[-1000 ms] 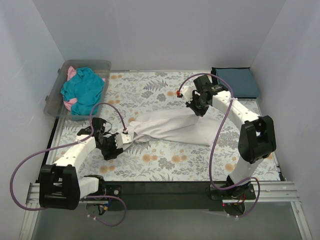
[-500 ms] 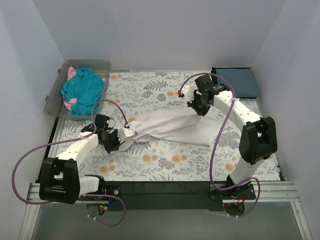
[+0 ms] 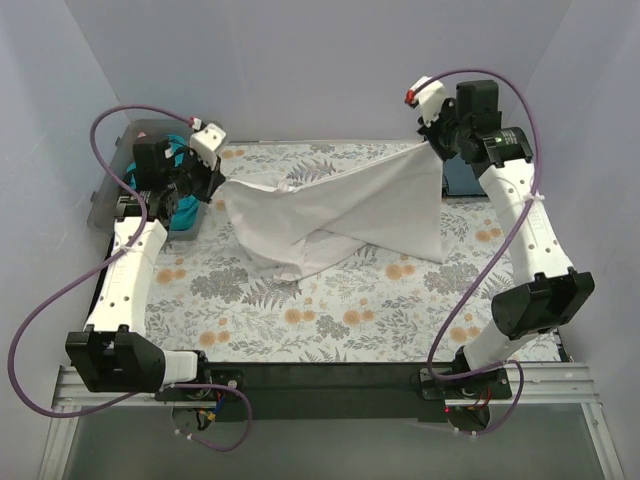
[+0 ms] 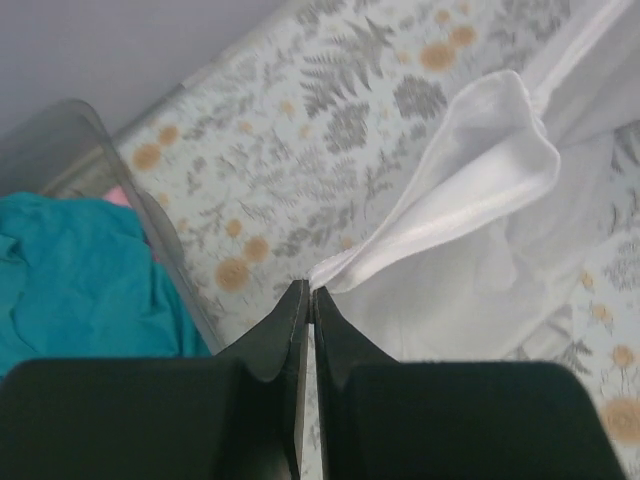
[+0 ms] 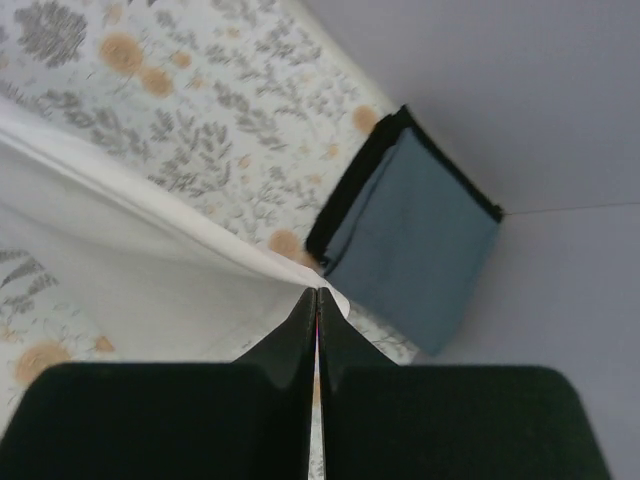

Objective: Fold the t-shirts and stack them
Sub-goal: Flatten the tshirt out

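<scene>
A white t-shirt (image 3: 330, 215) hangs stretched between both grippers above the floral table cover (image 3: 330, 320), its lower folds resting on the cover. My left gripper (image 3: 213, 178) is raised at the back left, shut on one edge of the white t-shirt (image 4: 450, 160). At the back right my right gripper (image 3: 432, 140) is lifted high, shut on another corner of the white t-shirt (image 5: 150, 250). A folded slate-blue t-shirt (image 5: 420, 240) lies at the back right corner, partly hidden behind the right arm in the top view. Teal t-shirt (image 4: 70, 280) and a pink one fill the bin.
A clear plastic bin (image 3: 105, 205) stands at the back left beside my left gripper. White walls close in the back and both sides. Purple cables loop off both arms. The arm bases sit on a black rail (image 3: 330, 385) at the near edge.
Both arms rose and swung apart towards the back corners, lifting and spreading the white t-shirt. The left gripper closed on its edge a second ago.
</scene>
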Motion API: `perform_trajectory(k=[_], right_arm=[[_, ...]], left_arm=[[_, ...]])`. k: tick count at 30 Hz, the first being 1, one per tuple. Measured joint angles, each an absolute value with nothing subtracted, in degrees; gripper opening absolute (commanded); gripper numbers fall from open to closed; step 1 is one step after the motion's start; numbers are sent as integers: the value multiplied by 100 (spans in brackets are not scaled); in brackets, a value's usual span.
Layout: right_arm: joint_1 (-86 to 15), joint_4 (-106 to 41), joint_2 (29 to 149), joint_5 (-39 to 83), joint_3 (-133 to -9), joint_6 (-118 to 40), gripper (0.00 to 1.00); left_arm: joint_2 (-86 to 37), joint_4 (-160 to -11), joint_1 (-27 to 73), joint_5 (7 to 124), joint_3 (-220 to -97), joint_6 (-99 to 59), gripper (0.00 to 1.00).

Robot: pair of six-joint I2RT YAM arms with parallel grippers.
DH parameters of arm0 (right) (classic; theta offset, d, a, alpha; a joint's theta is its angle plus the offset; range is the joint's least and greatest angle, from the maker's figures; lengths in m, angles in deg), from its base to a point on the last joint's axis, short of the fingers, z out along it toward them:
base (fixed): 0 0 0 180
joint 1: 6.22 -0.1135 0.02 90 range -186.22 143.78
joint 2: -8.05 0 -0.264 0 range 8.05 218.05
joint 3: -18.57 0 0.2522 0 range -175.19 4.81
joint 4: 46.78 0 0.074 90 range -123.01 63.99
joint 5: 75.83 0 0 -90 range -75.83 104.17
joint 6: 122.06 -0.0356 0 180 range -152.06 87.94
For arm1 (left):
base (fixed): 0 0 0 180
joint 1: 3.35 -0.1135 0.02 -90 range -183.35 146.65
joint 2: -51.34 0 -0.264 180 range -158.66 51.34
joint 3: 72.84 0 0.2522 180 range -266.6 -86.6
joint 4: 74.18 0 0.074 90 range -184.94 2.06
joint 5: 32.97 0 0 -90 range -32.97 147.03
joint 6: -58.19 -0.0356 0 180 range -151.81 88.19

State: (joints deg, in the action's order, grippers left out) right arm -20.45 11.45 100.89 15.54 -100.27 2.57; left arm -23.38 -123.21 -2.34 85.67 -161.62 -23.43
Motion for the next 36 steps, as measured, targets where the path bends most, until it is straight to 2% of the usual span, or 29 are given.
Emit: perform_trajectory(k=[5,14,23,30,36], right_arm=[[-1903,774,9890,1233,-10696,235,1],[-1897,-385,9197,673,-10803,316,1],[-1899,-1016,8911,417,-10803,471,1],[-1899,-1025,8139,538,-10768,480,1],[-1903,-1165,6924,909,-10733,526,1]], left_arm=[[-2346,-11669,-234,8237,-16932,-1445,0],[-2399,-10889,-234,7713,-18239,-776,0],[-2279,-10585,-232,7511,-18403,-645,0],[-1376,-10587,-232,7324,-18424,-632,0],[-440,-10504,-227,7136,-19084,-763,0]])
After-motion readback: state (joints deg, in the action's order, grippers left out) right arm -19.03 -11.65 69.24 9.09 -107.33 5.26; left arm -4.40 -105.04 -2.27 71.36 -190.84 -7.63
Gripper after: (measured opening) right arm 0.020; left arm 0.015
